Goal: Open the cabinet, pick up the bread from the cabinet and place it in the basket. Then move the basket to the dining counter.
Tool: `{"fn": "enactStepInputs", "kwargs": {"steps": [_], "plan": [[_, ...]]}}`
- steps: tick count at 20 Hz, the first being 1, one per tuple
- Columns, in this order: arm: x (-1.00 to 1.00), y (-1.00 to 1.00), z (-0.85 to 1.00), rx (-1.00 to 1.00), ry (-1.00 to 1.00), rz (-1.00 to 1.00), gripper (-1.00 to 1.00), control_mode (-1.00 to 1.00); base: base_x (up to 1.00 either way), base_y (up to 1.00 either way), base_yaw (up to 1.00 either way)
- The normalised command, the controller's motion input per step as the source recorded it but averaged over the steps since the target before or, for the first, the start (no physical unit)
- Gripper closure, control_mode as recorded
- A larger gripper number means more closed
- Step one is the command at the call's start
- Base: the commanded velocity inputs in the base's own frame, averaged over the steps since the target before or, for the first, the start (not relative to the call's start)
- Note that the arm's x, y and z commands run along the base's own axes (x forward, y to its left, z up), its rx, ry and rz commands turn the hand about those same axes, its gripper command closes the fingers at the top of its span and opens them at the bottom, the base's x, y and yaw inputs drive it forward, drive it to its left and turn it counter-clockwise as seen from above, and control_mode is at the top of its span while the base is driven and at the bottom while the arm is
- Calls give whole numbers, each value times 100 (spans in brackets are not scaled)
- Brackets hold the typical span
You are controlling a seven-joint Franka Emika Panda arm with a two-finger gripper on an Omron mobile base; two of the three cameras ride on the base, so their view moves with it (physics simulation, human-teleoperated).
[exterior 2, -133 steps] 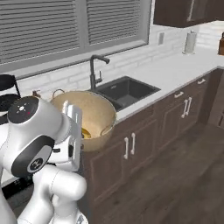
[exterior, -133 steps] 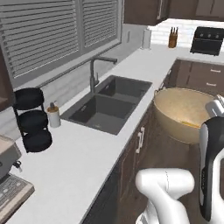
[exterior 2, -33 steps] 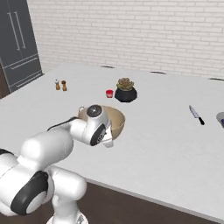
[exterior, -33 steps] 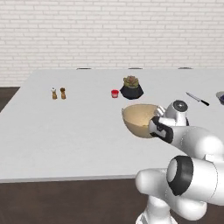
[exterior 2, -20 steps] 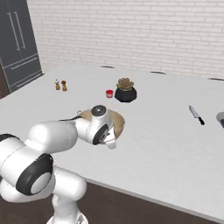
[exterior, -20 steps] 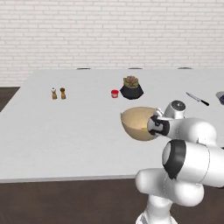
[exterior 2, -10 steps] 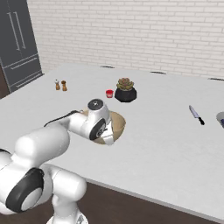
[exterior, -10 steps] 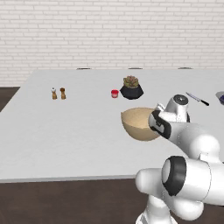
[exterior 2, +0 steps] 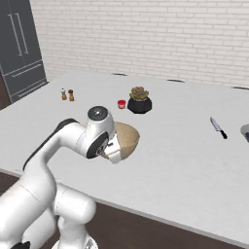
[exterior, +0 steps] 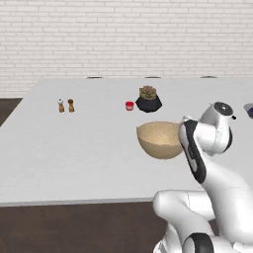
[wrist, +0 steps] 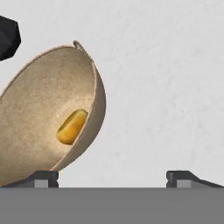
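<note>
**Now the basket is standing free on the dining surface**

Evidently the release is happening: a second ago the fingers (wrist: 113,177) were clamped on the rim of the basket (exterior: 159,140), and now they are standing wide apart, their two dark tips (wrist: 41,177) showing at the bottom corners of the hand view with bare white surface between them. One tip is sitting just beside the basket's outer wall; whether it is touching the wall I cannot tell.

The basket is resting on the dining counter (exterior: 74,143), near the robot's edge of that surface, with the hand close against its side in both base views. The bread (wrist: 72,127) is lying inside the basket, low against the inner wall.

A dark plant pot (exterior: 148,100) and a small red cup (exterior: 129,105) are standing beyond the basket, well apart from it, and two small shakers (exterior: 65,105) are standing farther off. A knife (exterior 2: 217,127) is lying off to the right.

Judging by this, the carrying is done and the task is looking all but complete: bread in the basket, basket on the dining surface. What is remaining is for the hand to be drawing back cleanly without nudging the rim.
</note>
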Motion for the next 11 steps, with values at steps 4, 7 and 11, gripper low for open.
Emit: {"fn": "enactStepInputs", "kwargs": {"steps": [4,7,11], "plan": [[-90,41,78,-9,0,42,-100,-100,0,0,0],[-83,55,81,-6,-6,26,-100,-100,0,0,0],[-76,61,86,-2,-18,15,-100,-100,0,0,0]]}}
